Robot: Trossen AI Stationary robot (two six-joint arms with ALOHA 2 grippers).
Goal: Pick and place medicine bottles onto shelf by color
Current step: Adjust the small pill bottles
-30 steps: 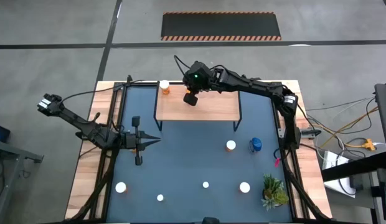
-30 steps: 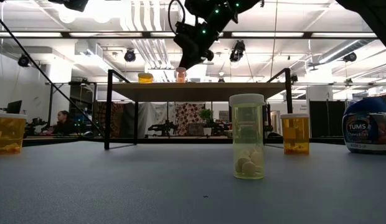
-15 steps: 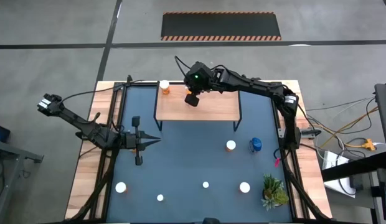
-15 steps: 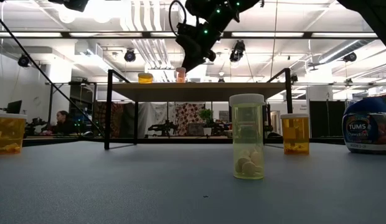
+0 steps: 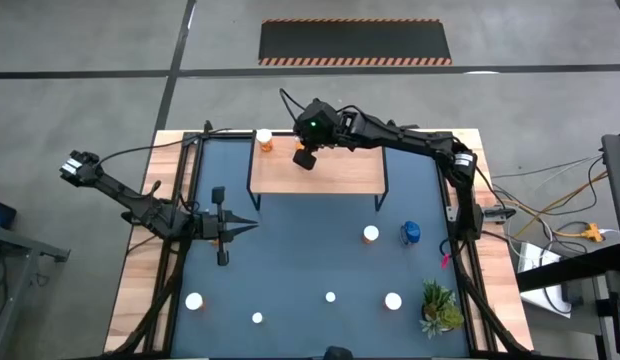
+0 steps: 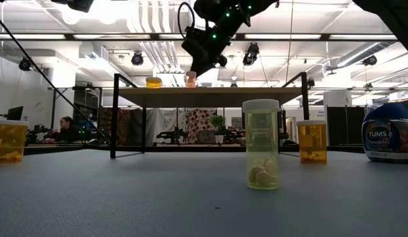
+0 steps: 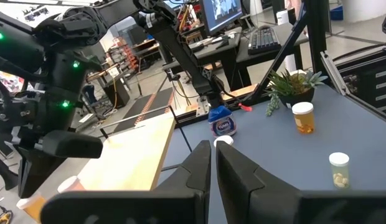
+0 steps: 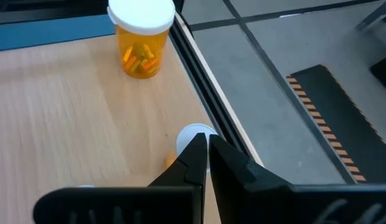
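Hovering above shelf (image 5: 320, 172): right gripper (image 5: 304, 158), fingers together, empty. 2 orange bottles (image 8: 142, 38) upright there, pills inside. Left gripper (image 5: 248, 227) closed, idle.

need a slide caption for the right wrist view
Right pincer, fingers together, above the wooden shelf, beside a small white-capped bottle, with an orange pill bottle farther along.

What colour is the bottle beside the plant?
Orange bottle near the plant, clearest in the left wrist view.
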